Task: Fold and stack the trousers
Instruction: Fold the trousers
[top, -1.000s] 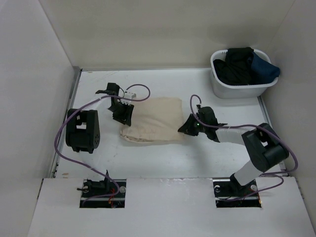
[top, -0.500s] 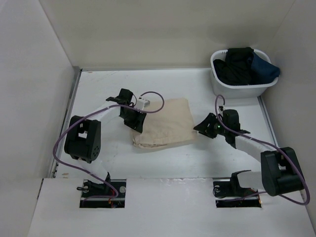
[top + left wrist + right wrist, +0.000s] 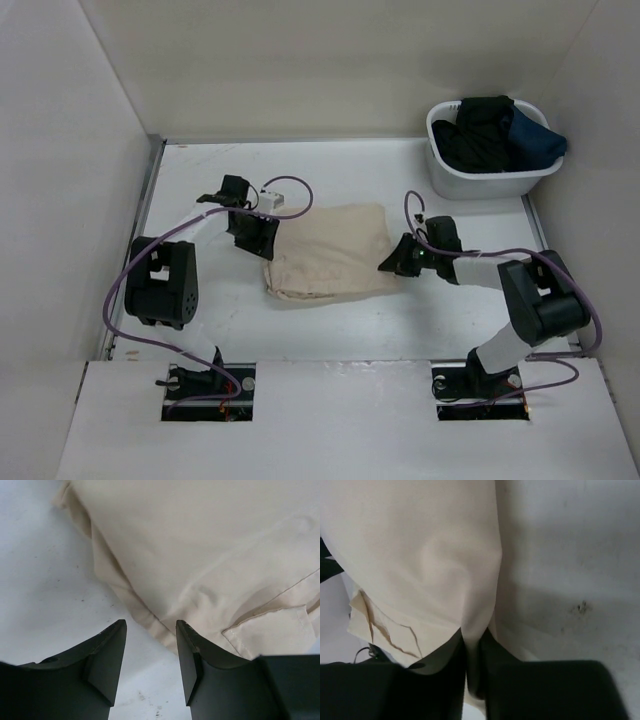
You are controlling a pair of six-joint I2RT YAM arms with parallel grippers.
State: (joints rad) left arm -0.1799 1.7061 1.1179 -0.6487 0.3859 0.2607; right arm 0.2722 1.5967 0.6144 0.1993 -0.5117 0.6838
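The beige trousers lie folded into a rough rectangle in the middle of the white table. My left gripper is open at their left edge; in the left wrist view its fingers straddle bare table beside the folded hem, holding nothing. My right gripper is at the trousers' right edge, shut on a pinch of the beige cloth, which bunches up between the jaws in the right wrist view. A cargo pocket flap shows in the left wrist view.
A white basket with black and navy garments stands at the back right corner. White walls enclose the table at the back and both sides. Purple cables loop round both arms.
The trousers slid right and have stayed about there. My left gripper drew back to their left edge. My right gripper moved left onto their right edge.
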